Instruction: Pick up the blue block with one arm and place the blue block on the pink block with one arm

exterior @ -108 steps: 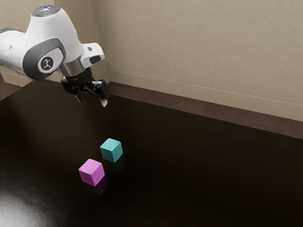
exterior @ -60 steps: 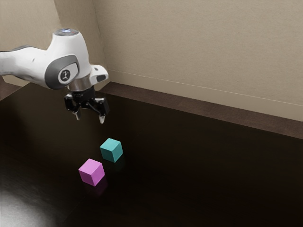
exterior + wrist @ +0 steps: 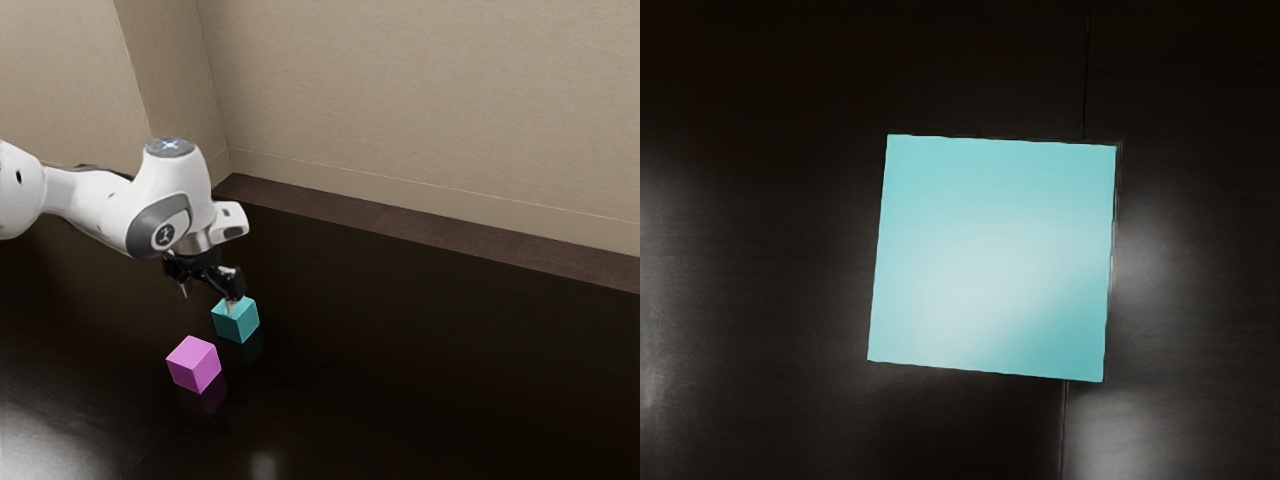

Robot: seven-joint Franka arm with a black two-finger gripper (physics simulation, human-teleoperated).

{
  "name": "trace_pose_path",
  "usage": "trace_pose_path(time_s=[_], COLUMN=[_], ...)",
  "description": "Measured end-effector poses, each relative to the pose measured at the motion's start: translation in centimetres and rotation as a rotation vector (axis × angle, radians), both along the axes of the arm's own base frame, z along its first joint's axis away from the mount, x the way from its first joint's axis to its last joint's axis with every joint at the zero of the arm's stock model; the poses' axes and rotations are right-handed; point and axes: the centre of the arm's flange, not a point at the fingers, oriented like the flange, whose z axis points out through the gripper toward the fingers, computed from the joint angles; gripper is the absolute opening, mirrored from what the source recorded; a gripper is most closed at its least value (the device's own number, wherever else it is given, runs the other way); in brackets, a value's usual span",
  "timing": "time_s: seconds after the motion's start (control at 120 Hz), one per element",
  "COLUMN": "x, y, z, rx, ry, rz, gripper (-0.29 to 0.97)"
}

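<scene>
In the exterior view the black two-finger pincer (image 3: 210, 290) hangs just above the teal-blue cube (image 3: 236, 321) on the dark glossy table (image 3: 420, 360) — its fingers are spread apart and hold nothing. The pink cube (image 3: 194, 364) sits near, toward the exterior view's left. In the wrist view the teal-blue cube (image 3: 992, 258) lies flat on the table — straight under the hand.

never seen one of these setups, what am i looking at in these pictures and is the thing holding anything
This is a simulated white robot arm with a black two-finger gripper at its end. The exterior view comes from a camera beside the dark table; the wrist view looks down from a camera on the arm's hand. Two cubes sit on the table: a blue block and a pink block, apart from each other. The gripper hovers open just above the blue block, the big square in the wrist view. Nothing is held.
</scene>
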Motion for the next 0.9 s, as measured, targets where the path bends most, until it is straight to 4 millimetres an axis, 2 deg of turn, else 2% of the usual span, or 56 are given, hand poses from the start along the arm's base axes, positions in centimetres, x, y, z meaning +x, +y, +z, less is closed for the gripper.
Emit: trace_pose_path(time_s=[0.108, 0.167, 0.258, 0.342, 0.475, 0.725, 0.9], x=[0.5, 0.8, 2.2, 2.6, 1.6, 0.4, 0.0], y=[-2.5, -2.9, -2.4, -2.2, -1.7, -0.2, 1.8], z=[-0.7, -1.8, -2.6, -2.6, -3.2, -0.6, -1.8], rx=[0.018, 0.017, 0.023, 0.024, -0.077, -0.149, -0.133], ry=[-0.028, -0.029, -0.045, -0.070, -0.087, -0.145, -0.091], rz=[-0.080, -0.093, -0.105, -0.128, -0.050, -0.069, -0.154], gripper=[0.66, 0.66, 0.66, 0.66, 0.66, 0.66, 0.66])
